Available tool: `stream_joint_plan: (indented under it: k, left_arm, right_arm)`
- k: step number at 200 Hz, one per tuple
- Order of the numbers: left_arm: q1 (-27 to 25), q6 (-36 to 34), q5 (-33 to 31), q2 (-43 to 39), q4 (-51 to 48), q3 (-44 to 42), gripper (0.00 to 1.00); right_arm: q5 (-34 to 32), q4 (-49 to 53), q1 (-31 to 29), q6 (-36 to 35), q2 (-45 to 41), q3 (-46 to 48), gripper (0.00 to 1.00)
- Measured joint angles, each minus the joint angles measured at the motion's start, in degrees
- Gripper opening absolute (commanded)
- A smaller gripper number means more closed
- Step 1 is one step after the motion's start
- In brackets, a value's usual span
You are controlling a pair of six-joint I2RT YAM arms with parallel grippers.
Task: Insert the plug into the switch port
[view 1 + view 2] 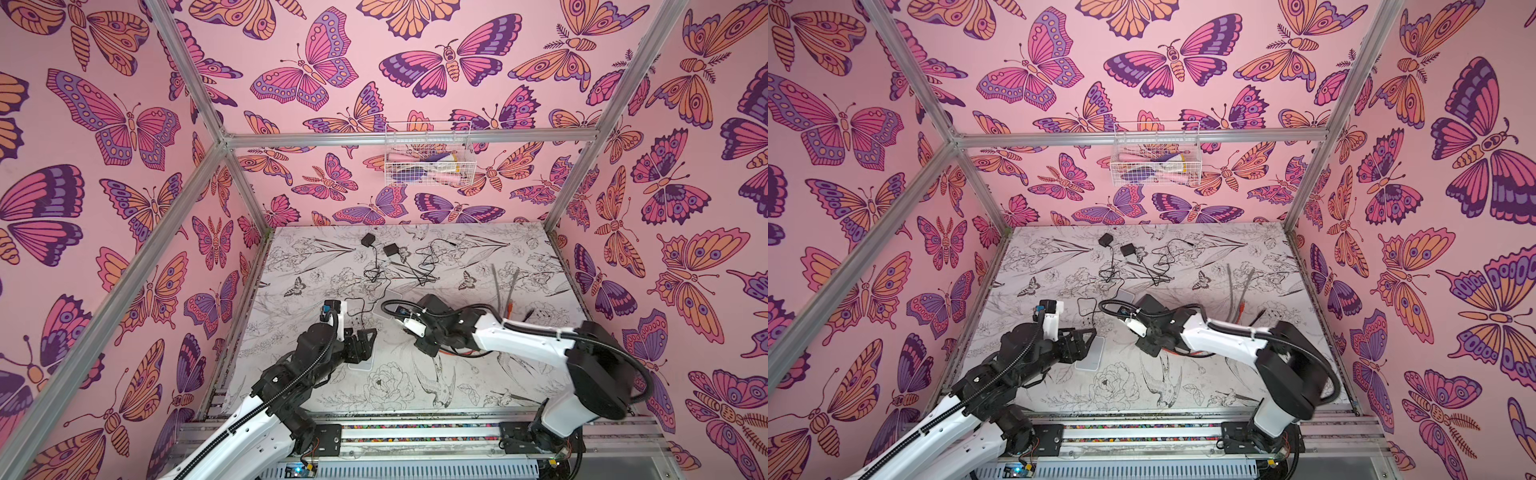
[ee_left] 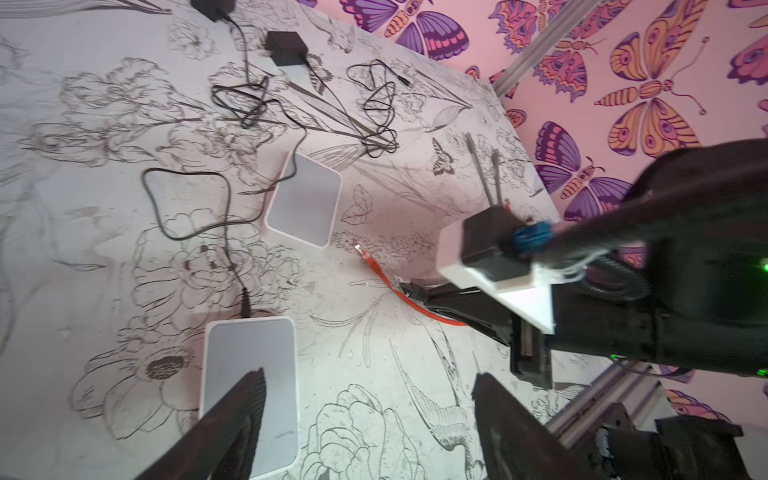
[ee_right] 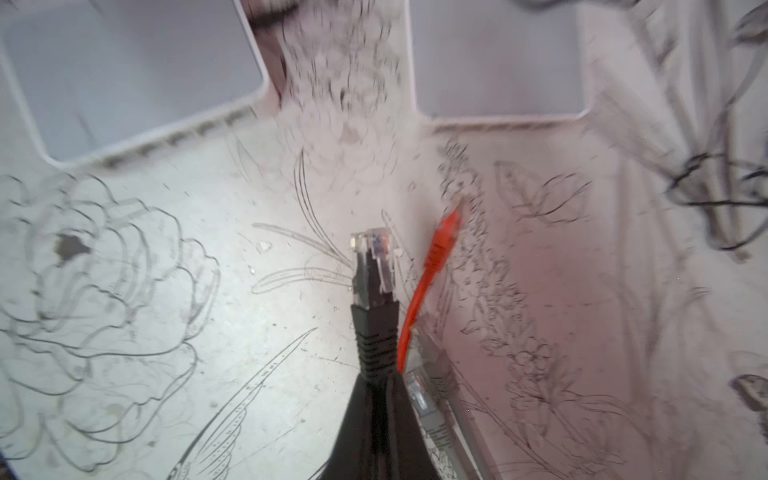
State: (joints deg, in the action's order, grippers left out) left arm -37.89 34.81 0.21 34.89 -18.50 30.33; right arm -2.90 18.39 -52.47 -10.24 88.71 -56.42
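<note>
Starting at your left: the left gripper (image 2: 369, 374) hangs with its jaws spread wide and holds nothing. One finger (image 2: 232, 415) is over the near switch (image 2: 270, 353), the other over bare table (image 1: 519, 374). That near switch is a closed white box lying flat, with a black power lead (image 2: 232, 257) running into its far end. Farther back a black power adapter (image 1: 368, 240) sits among tangled cords. Next comes the far switch (image 2: 305, 199), also flat and white, with a lead meeting its edge; in both top views your right arm hides most of it.

Your right gripper (image 3: 376, 386) is clamped tight on the black boot of the plug (image 3: 372, 266) — the piece you care about. The plug is held low near the table, apart from both switches and not yet in a port, with its clear tip aimed at the gap between them. A blurred row of dark slots (image 3: 178, 137) lines the side of one switch facing it; you cannot tell which switch from that view. An orange cable (image 3: 440, 245) lies on the table just beside the plug, and a grey plug (image 3: 428, 399) lies against the closed fingers.

Up on the back wall, the white wire basket (image 1: 465, 137) holds pink, purple, yellow and white pieces — too small to identify. Farthest right, two grey cables (image 1: 505, 286) lie side by side on the table
</note>
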Motion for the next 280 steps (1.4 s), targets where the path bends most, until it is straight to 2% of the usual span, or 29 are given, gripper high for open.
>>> stream_joint_plan:
  k: [35,90,133,189,253,280]
  left_arm:
    - [-0.57,0.20,8.11,1.57,10.19,-3.74,0.80]
    - [-6.97,-1.95,12.46,4.74,22.08,-4.55,0.77]
    - [-9.53,-2.86,13.53,8.11,26.88,-4.55,0.72]
    - [-10.58,-3.04,13.75,8.39,30.75,-4.57,0.55]
    - [-10.95,-3.08,13.81,9.88,32.28,-4.76,0.48]
    - [-11.02,-3.15,13.94,10.88,32.89,-4.79,0.37]
  right_arm:
    - [2.78,-6.38,-0.09,2.40,-15.37,7.41,0.00]
    - [14.40,-7.96,-0.09,4.96,-24.22,11.85,0.00]
    - [19.37,-7.96,-0.09,5.86,-25.83,11.96,0.00]
    - [22.69,-7.93,-0.09,6.03,-25.83,11.98,0.00]
    - [25.11,-7.96,-0.07,6.43,-26.58,11.98,0.00]
    - [25.83,-8.00,0.00,6.58,-26.58,11.98,0.00]
